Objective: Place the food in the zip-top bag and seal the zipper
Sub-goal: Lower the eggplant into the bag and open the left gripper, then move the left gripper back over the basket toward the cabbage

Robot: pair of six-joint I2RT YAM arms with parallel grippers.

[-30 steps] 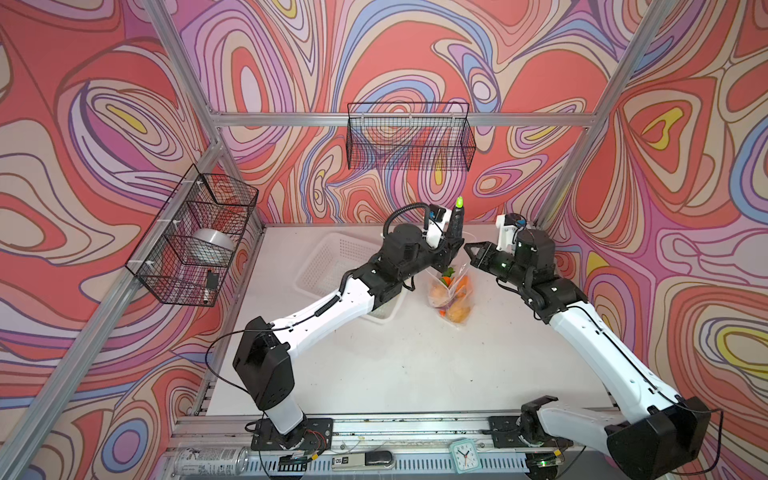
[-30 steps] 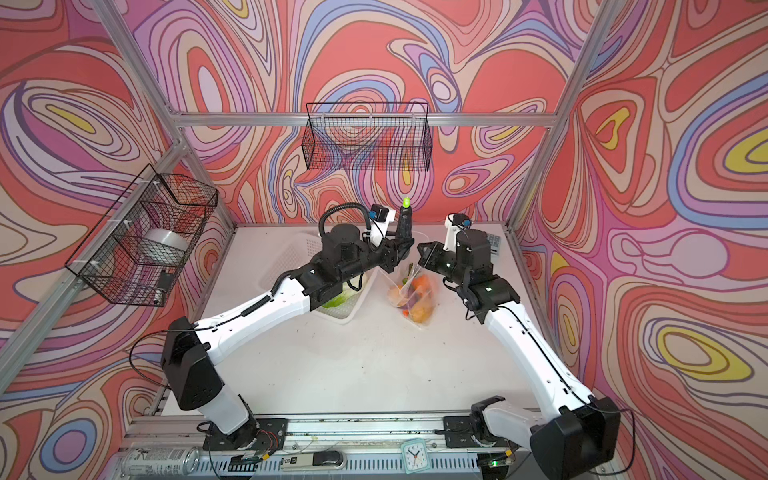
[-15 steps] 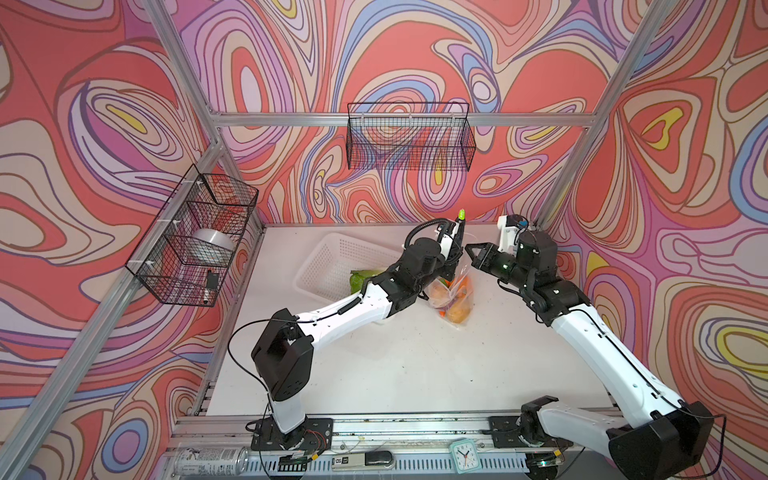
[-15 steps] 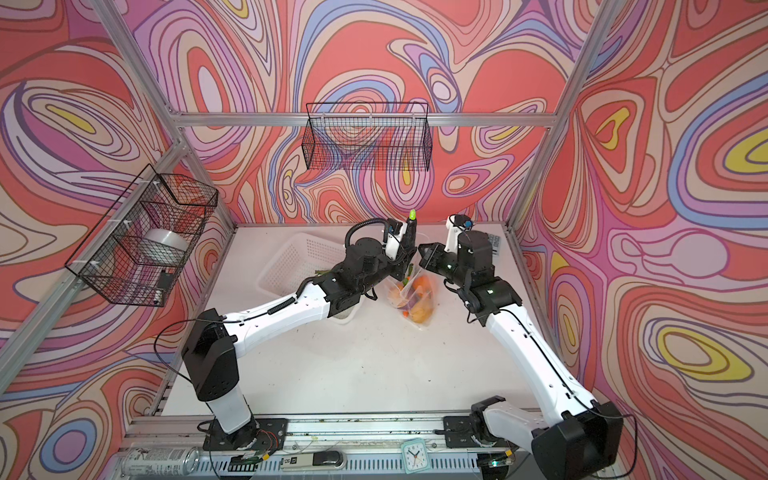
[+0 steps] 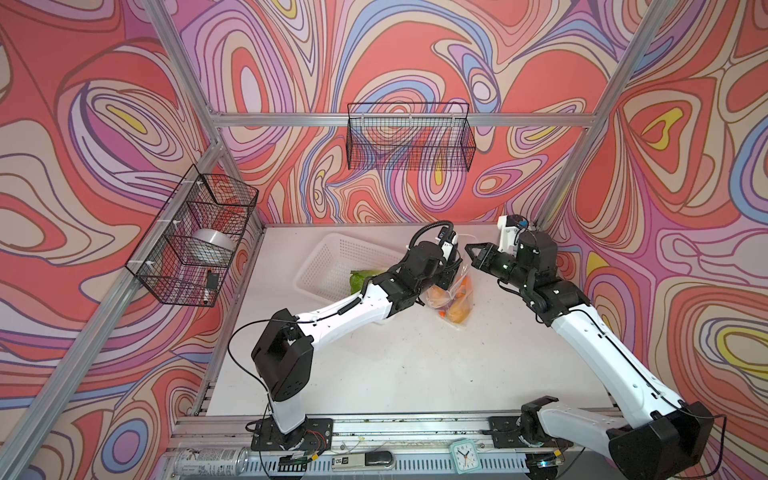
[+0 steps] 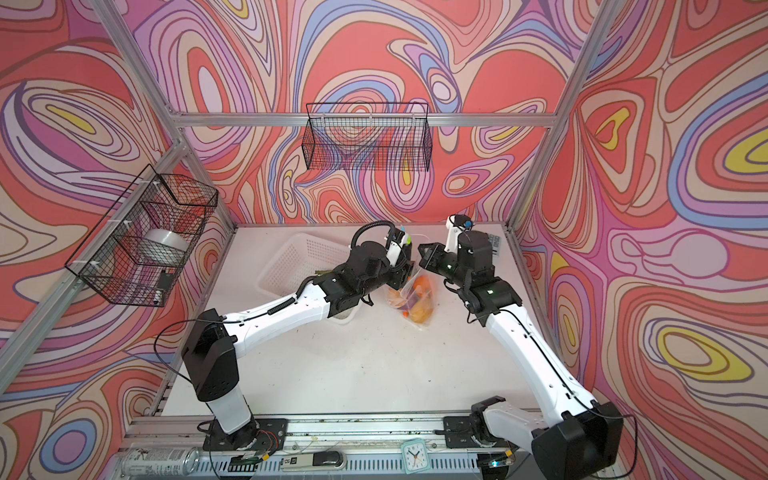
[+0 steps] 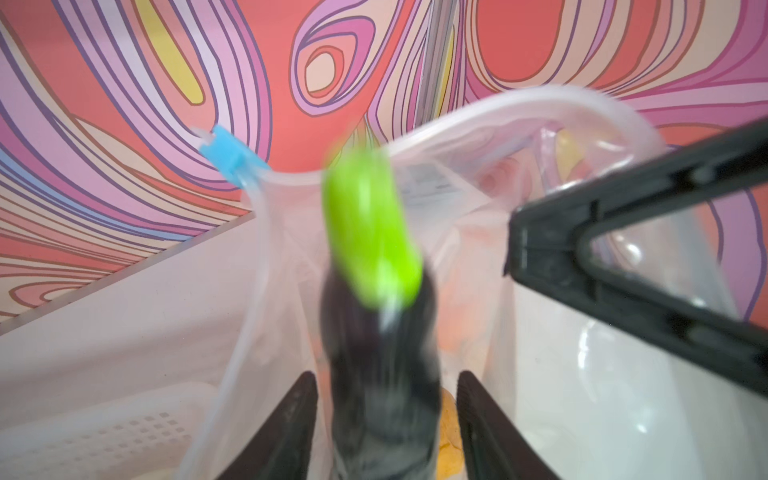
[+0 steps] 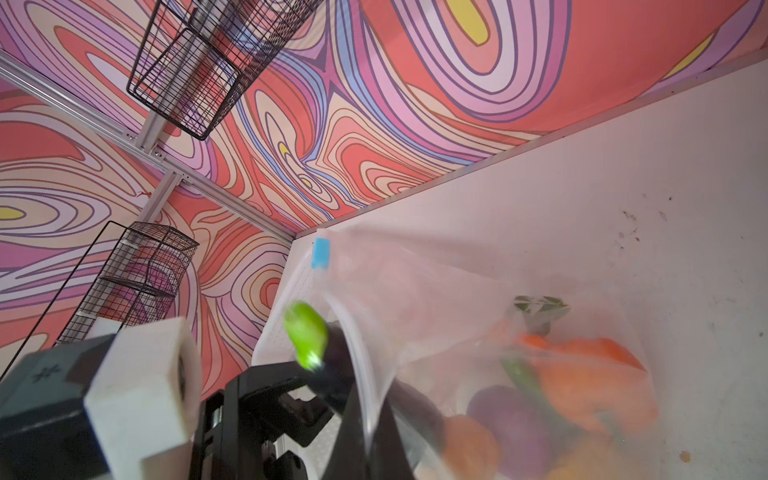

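Just beside the basket [image 5: 328, 257], the bag [image 5: 455, 293] stood mouth-up, its rim pinched in the closed right gripper [image 5: 468, 248]. The left gripper [image 7: 386, 376] was at the mouth, jaws parted clear of the blurred eggplant [image 7: 374, 332] between them. The cabbage [image 5: 361, 279] lay in the basket.

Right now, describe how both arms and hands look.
Both the left arm and right arm have white shells between black joints. A ribbed black hose loops over the left wrist; thin black cables trail along both. Green lights glow on the right arm. The left hand and right hand are black, with flat angular fingers.
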